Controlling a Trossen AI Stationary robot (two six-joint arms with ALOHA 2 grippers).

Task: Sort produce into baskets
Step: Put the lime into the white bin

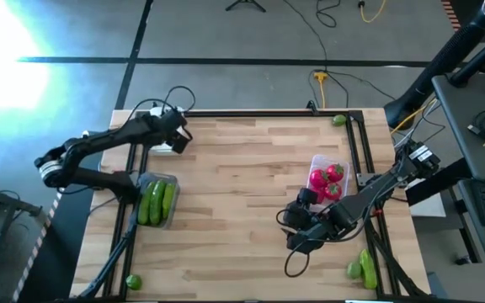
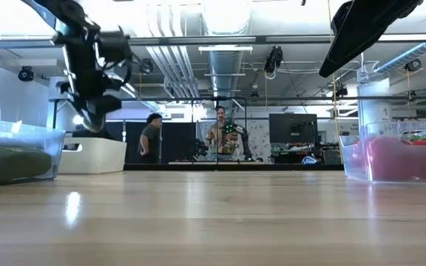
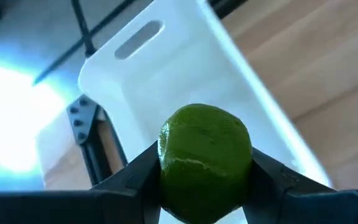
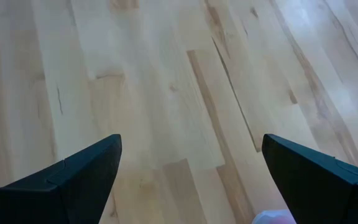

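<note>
My left gripper [image 1: 178,135] is shut on a small green lime [image 3: 205,155] and hangs above the white tray [image 3: 166,81] at the table's far left. The tray also shows in the low view [image 2: 98,157]. A clear tub [image 1: 157,202] near the left edge holds green cucumbers. A second clear tub [image 1: 327,178] at the right holds red tomatoes. My right gripper [image 4: 191,174] is open and empty over bare wood, near the tomato tub's near end [image 1: 297,234]. My left gripper pinches the lime between its two fingers [image 3: 138,171], one on each of the lime's opposite sides [image 3: 166,163]. The fingers point down toward the tray. The lime is lifted clear, above the tray's inside.
A lime [image 1: 133,282] lies at the near left corner. Another lime [image 1: 354,269] and a cucumber [image 1: 367,268] lie at the near right. One more lime [image 1: 338,120] sits by the far right rail. The table's middle is bare wood. People stand in the room beyond [image 2: 220,137].
</note>
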